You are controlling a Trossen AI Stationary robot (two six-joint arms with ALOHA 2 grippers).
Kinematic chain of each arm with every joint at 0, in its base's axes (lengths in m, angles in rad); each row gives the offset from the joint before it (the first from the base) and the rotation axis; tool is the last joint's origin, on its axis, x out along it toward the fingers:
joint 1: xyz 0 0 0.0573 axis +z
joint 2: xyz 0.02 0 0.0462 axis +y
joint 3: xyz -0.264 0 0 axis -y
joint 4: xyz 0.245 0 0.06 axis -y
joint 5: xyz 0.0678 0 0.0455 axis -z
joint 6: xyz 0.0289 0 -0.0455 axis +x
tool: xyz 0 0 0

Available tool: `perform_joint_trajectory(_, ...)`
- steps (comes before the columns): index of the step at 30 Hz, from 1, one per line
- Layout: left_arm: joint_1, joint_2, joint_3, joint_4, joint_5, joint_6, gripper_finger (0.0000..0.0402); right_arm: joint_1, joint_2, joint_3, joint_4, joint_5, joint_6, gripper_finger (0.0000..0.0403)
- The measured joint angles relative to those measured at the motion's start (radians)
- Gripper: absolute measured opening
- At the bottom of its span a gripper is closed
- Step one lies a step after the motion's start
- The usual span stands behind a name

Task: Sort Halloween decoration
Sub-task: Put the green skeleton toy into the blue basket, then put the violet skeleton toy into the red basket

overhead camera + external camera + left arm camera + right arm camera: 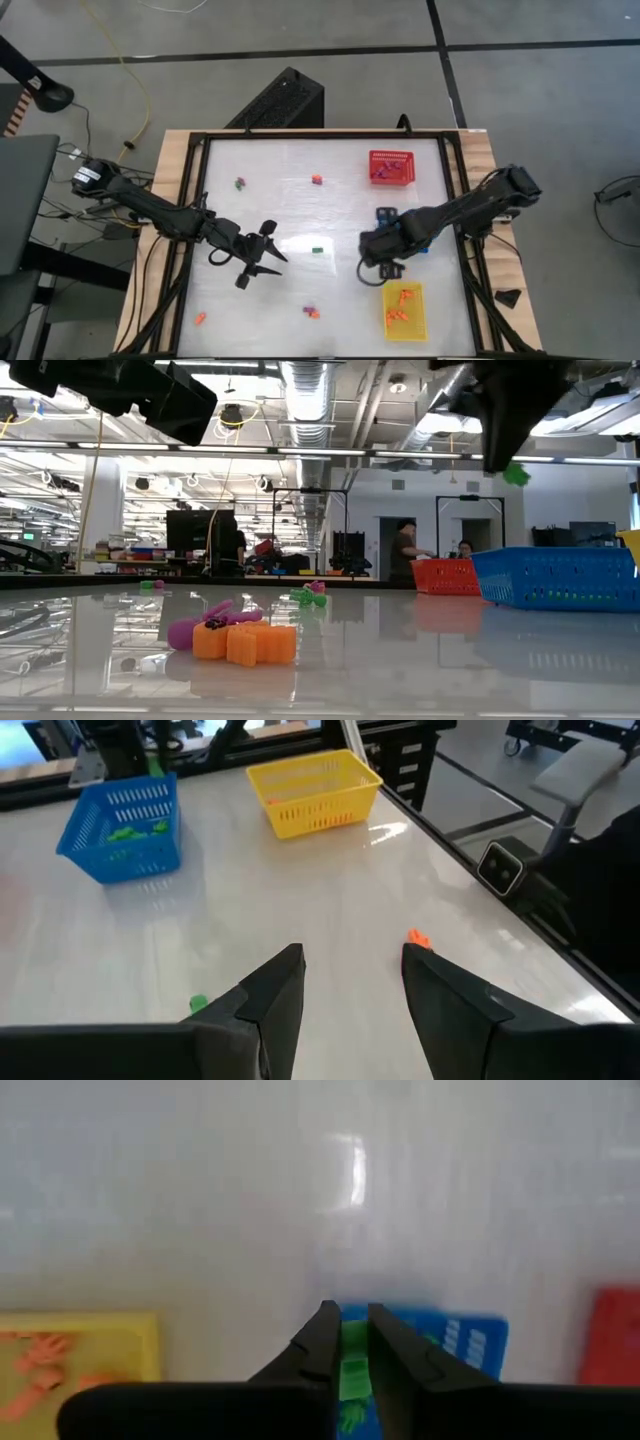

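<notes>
The right end effector (347, 1342) pinches a small green trinket (352, 1370) between its fingertips, with the blue basket (455, 1342) directly beyond it; in the high view it sits right of centre, over that basket's spot. The step in hand looks like the drop of a green piece. Next, it needs the piece squarely above the basket's opening, then a parting of the fingers.

The left end effector (345, 990) stands spread and empty, left of centre in the high view, above bare counter (300, 215). An orange trinket (417, 938) lies just past one fingertip and a green one (198, 1004) beside the other; either would call for a descent and a close.

More trinkets (317, 180) lie scattered across the counter. The yellow basket (404, 311), lower right, already holds orange pieces; the red basket (391, 167) sits upper right.
</notes>
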Motion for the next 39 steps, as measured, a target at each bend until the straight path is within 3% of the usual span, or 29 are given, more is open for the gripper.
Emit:
perform_joint_trajectory(8,0.0,0.001,0.0,-0.022,0.0,-0.018,0.0159,-0.067,-0.208,-0.286,0.064,0.03,0.162,0.0081)
perform_joint_trajectory(14,0.0,0.002,-0.001,-0.021,0.0,-0.018,0.0159,-0.123,-0.268,-0.438,0.089,0.028,0.236,0.011)
perform_joint_trajectory(26,-0.001,0.002,-0.001,-0.025,0.006,-0.033,0.0156,-0.171,-0.271,-0.431,0.206,-0.015,0.242,0.0218)
perform_joint_trajectory(29,-0.001,0.002,-0.001,-0.053,0.007,-0.033,0.0154,-0.166,-0.271,-0.403,0.382,-0.023,0.241,0.022)
perform_joint_trajectory(33,-0.001,0.002,-0.002,-0.097,0.007,-0.058,0.0153,-0.119,-0.242,-0.418,0.807,-0.038,0.151,0.0213)
perform_joint_trajectory(39,-0.001,0.002,-0.002,-0.148,0.007,-0.092,0.0153,0.04,-0.017,-0.388,1.252,-0.094,-0.052,0.0206)
